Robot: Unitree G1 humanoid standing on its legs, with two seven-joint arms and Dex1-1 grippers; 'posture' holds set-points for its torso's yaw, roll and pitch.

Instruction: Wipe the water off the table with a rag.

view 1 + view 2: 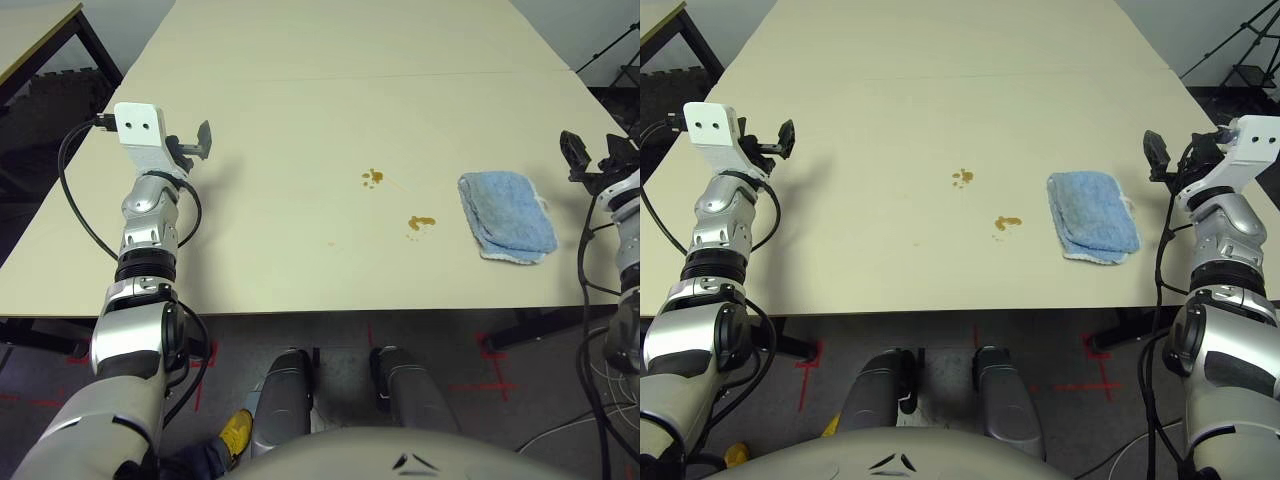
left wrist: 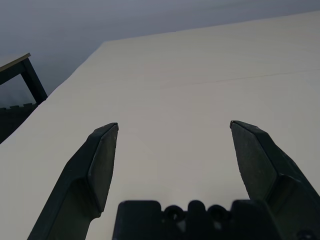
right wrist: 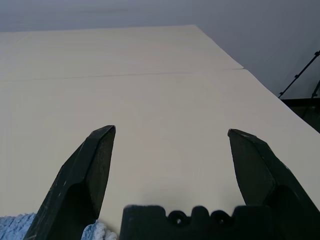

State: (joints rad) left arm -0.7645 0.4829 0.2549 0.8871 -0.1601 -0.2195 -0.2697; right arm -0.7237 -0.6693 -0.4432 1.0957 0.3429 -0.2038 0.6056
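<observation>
- My left gripper hovers with its two black fingers spread wide apart and nothing between them, at the left of the head view over the table's left edge.
- My right gripper is likewise spread wide and empty, at the right edge of the head view, beside the table's right side.
- The rag, folded light blue with a white edge, lies flat right of centre, near my right gripper but not touching it.
- The water shows as two small amber-brown splotches near the middle, the second just left of the rag.
- The table is pale beige, with a thin seam across the upper frame.
</observation>
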